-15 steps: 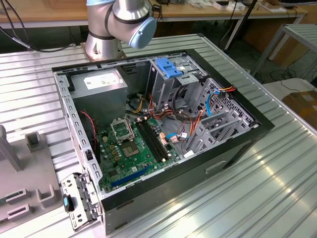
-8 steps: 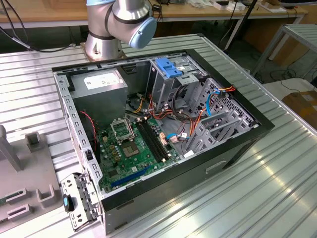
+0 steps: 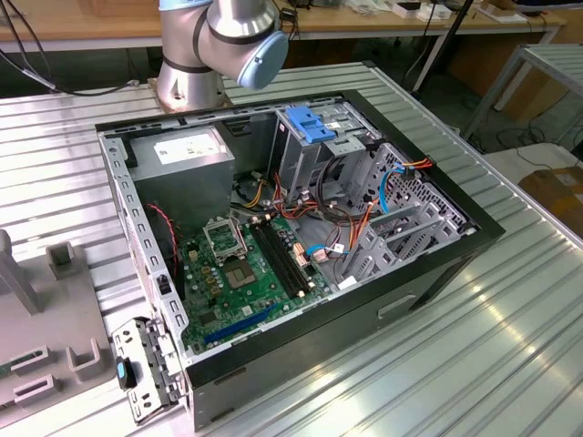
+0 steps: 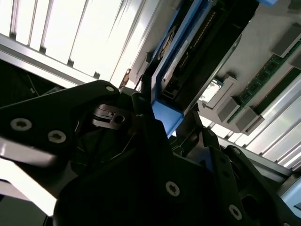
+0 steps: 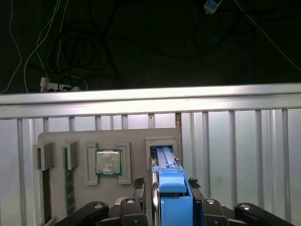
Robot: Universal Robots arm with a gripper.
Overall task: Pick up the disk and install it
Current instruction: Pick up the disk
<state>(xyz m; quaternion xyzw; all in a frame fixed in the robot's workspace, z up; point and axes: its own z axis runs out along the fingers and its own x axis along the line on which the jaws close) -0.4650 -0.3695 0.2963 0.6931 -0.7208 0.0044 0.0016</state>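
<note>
The gripper (image 5: 166,184) is part open around the disk (image 5: 171,200), one jaw beside each face, and the blue frame's end stands up between them. In the first wrist view the disk is on edge, lined up with the slot (image 5: 149,151) at the end of the grey tray (image 5: 136,136). Its far end lies inside the slot's raised rim, but whether it has cleared that rim cannot be told. Next to the slot is the pocket with the chip (image 5: 108,162), and past that the memory sticks (image 5: 69,186) lie in their grooves. On the slot's other side there is bare ribbed table (image 5: 235,141), running out to a bright rail at the table's edge, with dark floor and loose cables (image 5: 94,47) beyond. In the second wrist view the frame's corner sits tight against a jaw, and the tray's blocks lie well apart from it. In the exterior view the case (image 3: 437,264) lies open on the table, and its black rim runs all round. A blue bracket (image 3: 308,123) tops the drive cage by the far wall, just beside the arm (image 3: 228,36). The power supply (image 3: 187,155) fills the corner towards the exterior view's left, and the board (image 3: 246,273) lies low in the case. Bare table lies along the case's near side and towards the exterior view's right.
</note>
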